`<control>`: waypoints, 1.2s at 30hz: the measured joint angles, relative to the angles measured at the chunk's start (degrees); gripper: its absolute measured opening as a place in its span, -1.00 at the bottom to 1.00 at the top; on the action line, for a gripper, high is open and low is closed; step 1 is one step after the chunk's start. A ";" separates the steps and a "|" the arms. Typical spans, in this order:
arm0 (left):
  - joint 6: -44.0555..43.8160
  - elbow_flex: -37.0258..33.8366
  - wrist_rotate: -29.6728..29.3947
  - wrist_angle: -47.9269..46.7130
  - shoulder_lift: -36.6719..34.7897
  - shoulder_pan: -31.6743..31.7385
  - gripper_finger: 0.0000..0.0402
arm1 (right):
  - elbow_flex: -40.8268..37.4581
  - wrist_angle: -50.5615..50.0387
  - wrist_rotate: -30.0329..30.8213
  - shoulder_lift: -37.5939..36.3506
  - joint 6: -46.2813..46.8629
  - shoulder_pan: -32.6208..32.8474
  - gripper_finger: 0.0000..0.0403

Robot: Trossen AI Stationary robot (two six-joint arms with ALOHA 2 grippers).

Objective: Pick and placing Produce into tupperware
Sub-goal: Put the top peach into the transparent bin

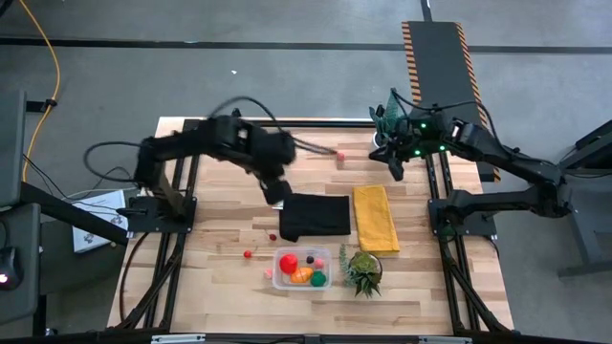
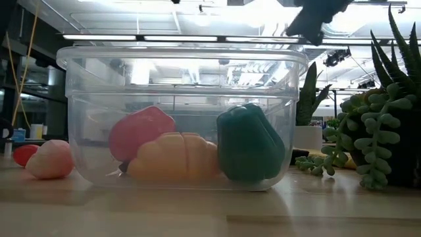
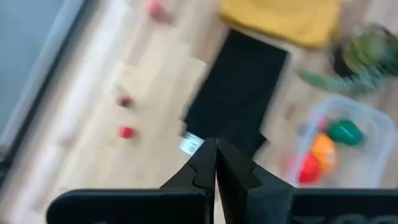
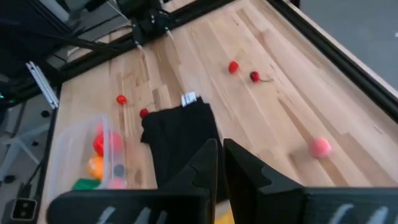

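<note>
The clear tub [image 1: 284, 258] stands near the table's front edge and holds a red [image 1: 288, 262], an orange [image 1: 302, 275] and a green [image 1: 318, 279] toy. In the low view they lie on its floor [image 2: 177, 158]. Loose berries lie on the wood: a pink one [image 1: 269, 274] and a red one [image 1: 248, 254] left of the tub, a dark one [image 1: 273, 236], and two red ones [image 4: 233, 67] [image 4: 254, 76] farther off. My left gripper [image 1: 278, 196] [image 3: 215, 155] is shut and empty above the black cloth's [image 1: 315, 216] far left corner. My right gripper [image 1: 396, 172] [image 4: 220, 152] is shut and empty at the far right.
A yellow cloth [image 1: 376, 218] lies right of the black cloth. A spiky green potted plant [image 1: 363, 270] stands right of the tub, and another [image 1: 385, 119] at the far edge by my right arm. A pink piece [image 1: 339, 153] lies on the far wood.
</note>
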 joint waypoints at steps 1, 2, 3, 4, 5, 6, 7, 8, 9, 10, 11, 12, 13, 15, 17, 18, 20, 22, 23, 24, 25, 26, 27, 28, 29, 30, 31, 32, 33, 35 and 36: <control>0.09 -0.15 -1.44 0.09 -1.24 0.37 -1.00 | 0.00 1.09 -0.01 0.77 0.64 0.31 -0.92; 0.48 -0.65 -2.06 0.14 -2.49 0.88 -1.00 | 0.00 2.04 -0.04 1.59 1.15 0.52 -0.92; 1.24 -1.03 -2.51 -0.10 -3.66 1.30 -0.99 | 0.00 3.04 -0.02 2.49 1.80 0.87 -0.92; 2.38 -1.56 -2.79 0.02 -4.64 1.81 -0.99 | -0.01 3.79 -0.02 3.44 2.45 1.06 -0.92; 3.16 -2.47 -2.99 0.17 -5.67 2.42 -0.98 | 0.00 4.22 0.02 4.39 3.08 1.11 -0.92; 3.53 -3.67 -3.02 0.09 -6.80 3.10 -0.97 | 0.00 4.93 0.02 5.40 3.96 1.13 -0.92; 3.98 -4.88 -2.99 -0.03 -7.77 3.88 -0.97 | 0.00 5.90 0.06 6.41 4.90 1.13 -0.92; 4.54 -6.09 -3.01 0.05 -8.73 4.65 -0.96 | 0.00 6.52 0.16 7.32 5.47 1.28 -0.92; 5.27 -7.65 -3.02 0.09 -9.77 5.40 -0.96 | 0.00 6.97 0.19 8.16 6.04 1.41 -0.92; 6.00 -9.28 -3.09 0.01 -10.81 6.10 -0.95 | 0.00 7.70 0.20 9.02 6.41 1.57 -0.92; 6.76 -10.93 -3.18 0.03 -11.78 6.78 -0.94 | 0.00 8.57 0.23 9.81 6.53 1.71 -0.92; 7.49 -12.89 -3.21 0.05 -12.78 7.59 -0.94 | 0.00 9.47 0.22 10.59 6.86 1.85 -0.92; 7.99 -14.99 -3.20 0.20 -13.79 8.38 -0.93 | 0.00 10.48 0.22 11.35 7.79 1.99 -0.92; 9.10 -19.47 -3.14 1.40 -15.65 9.91 -0.92 | 0.00 12.88 0.55 12.79 9.58 2.12 -0.92; 10.66 -24.94 -2.24 3.93 -17.94 11.28 -0.92 | 0.03 14.20 1.68 14.18 11.45 2.20 -0.91; 11.48 -27.87 -1.43 5.90 -19.10 11.98 -0.92 | 0.48 13.87 2.65 15.04 12.07 2.36 -0.90; 12.47 -33.64 0.97 11.11 -21.54 13.23 -0.94 | 2.53 11.50 5.32 17.11 12.04 2.80 -0.86; 13.07 -39.22 3.90 16.25 -23.62 14.40 -0.96 | 5.70 8.69 8.95 19.34 10.57 3.77 -0.82; 13.31 -41.73 5.44 19.08 -24.54 14.90 -0.98 | 7.54 7.12 11.02 20.50 9.79 4.23 -0.80; 13.41 -44.22 7.06 21.61 -25.39 15.44 -0.99 | 9.36 5.32 13.03 21.79 9.14 4.59 -0.77; 13.42 -46.43 8.63 24.14 -26.13 16.05 -0.99 | 11.16 3.69 14.57 23.18 8.84 4.88 -0.75; 13.43 -48.51 10.12 26.73 -26.80 16.65 -0.99 | 12.94 2.08 15.75 24.53 8.47 5.07 -0.72; 13.44 -50.42 11.65 28.96 -27.33 17.30 -0.99 | 14.61 0.41 16.77 25.90 8.47 5.09 -0.70; 13.46 -52.18 13.16 31.10 -27.71 17.89 -0.98 | 16.23 -0.87 17.69 27.11 8.67 5.07 -0.67; 13.51 -53.80 14.54 33.14 -28.05 18.50 -0.98 | 17.80 -2.05 18.50 28.26 9.16 5.07 -0.65; 13.53 -55.27 15.63 34.86 -28.34 19.14 -0.98 | 19.26 -3.29 19.42 29.34 9.76 5.05 -0.63; 13.55 -56.59 16.35 36.27 -28.49 19.73 -0.98 | 20.67 -4.66 20.17 30.34 10.11 5.03 -0.60; 13.64 -57.70 16.95 37.53 -28.51 20.33 -0.98 | 22.16 -5.98 20.86 31.49 10.50 4.97 -0.58; 14.00 -58.76 17.37 38.26 -28.57 21.00 -0.98 | 23.71 -7.28 21.50 32.58 10.92 4.89 -0.55; 15.05 -60.86 17.97 38.86 -28.76 22.61 -0.99 | 27.02 -10.05 21.81 34.79 12.12 4.53 -0.50; 15.64 -61.73 18.36 39.47 -28.78 23.45 -1.00 | 28.75 -11.31 21.89 35.99 12.82 4.28 -0.48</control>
